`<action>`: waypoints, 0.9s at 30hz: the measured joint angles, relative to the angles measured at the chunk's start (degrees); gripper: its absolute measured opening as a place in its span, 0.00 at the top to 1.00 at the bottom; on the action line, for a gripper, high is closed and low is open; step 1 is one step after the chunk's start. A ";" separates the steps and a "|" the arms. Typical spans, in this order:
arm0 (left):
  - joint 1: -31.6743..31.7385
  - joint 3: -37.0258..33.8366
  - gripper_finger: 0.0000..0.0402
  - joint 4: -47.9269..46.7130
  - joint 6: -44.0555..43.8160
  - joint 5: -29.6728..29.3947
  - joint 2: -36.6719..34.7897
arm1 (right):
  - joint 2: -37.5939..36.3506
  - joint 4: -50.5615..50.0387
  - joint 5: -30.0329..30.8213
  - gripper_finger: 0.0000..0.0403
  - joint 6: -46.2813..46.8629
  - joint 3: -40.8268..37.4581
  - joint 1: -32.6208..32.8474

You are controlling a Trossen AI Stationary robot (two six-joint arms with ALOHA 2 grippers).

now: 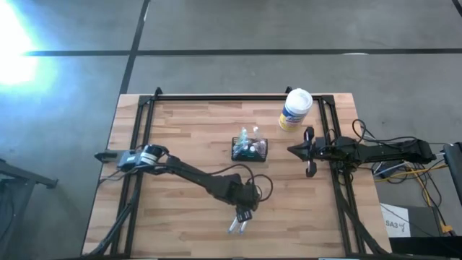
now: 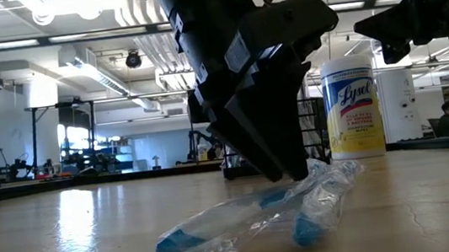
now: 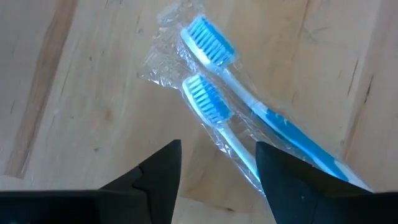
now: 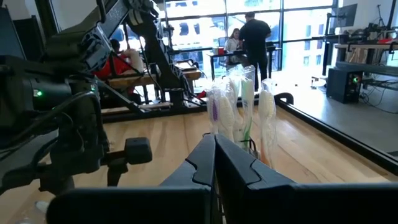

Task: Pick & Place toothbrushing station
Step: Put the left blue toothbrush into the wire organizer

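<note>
Two blue toothbrushes in clear wrap (image 3: 230, 106) lie flat on the wooden table near its front edge (image 1: 237, 226) (image 2: 252, 216). My left gripper (image 3: 217, 180) is open just above them and points steeply down (image 1: 242, 215) (image 2: 284, 166), the handles running under and past its right finger. The toothbrushing station (image 1: 249, 149), a small black mesh caddy with wrapped brushes standing in it (image 4: 239, 112), sits at the table's middle. My right gripper (image 4: 214, 155) is shut and level at the right side (image 1: 291, 150), pointing toward the caddy and holding nothing. My left gripper comes from above, slanting. In the low view the fingertips (image 2: 289, 169) reach down to the wrap. Whether they touch it I cannot tell. The toothbrushes lie on the table.
A white canister with a yellow label (image 1: 295, 110) (image 2: 351, 107) stands at the far right of the table. Black frame rails (image 1: 144, 144) run along the table's left, right and far sides. People and desks show in the room beyond.
</note>
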 joint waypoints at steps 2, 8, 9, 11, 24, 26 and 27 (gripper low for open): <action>0.00 0.26 0.48 -0.23 -0.06 0.09 0.00 | 0.00 0.00 0.00 0.98 0.00 0.00 0.00; -0.09 1.16 0.48 -0.01 -0.65 1.00 -0.07 | 0.00 0.02 0.00 0.98 -0.02 0.00 0.02; -0.09 1.18 0.48 -0.12 -0.74 1.08 -0.07 | 0.00 0.01 0.00 0.98 -0.04 -0.01 0.01; -0.11 1.28 0.48 -0.14 -0.83 1.13 -0.07 | 0.00 0.00 0.00 0.98 -0.03 0.00 0.00; -0.01 1.26 0.48 -4.31 1.23 0.62 2.09 | 0.01 0.02 0.02 0.98 -0.04 0.00 0.02; 0.06 1.26 0.50 -6.33 3.14 0.26 2.08 | 0.02 0.02 0.02 0.98 -0.04 0.00 0.00; 0.10 1.26 0.51 -7.38 4.73 0.26 2.04 | 0.01 0.02 0.02 0.98 -0.04 0.00 0.01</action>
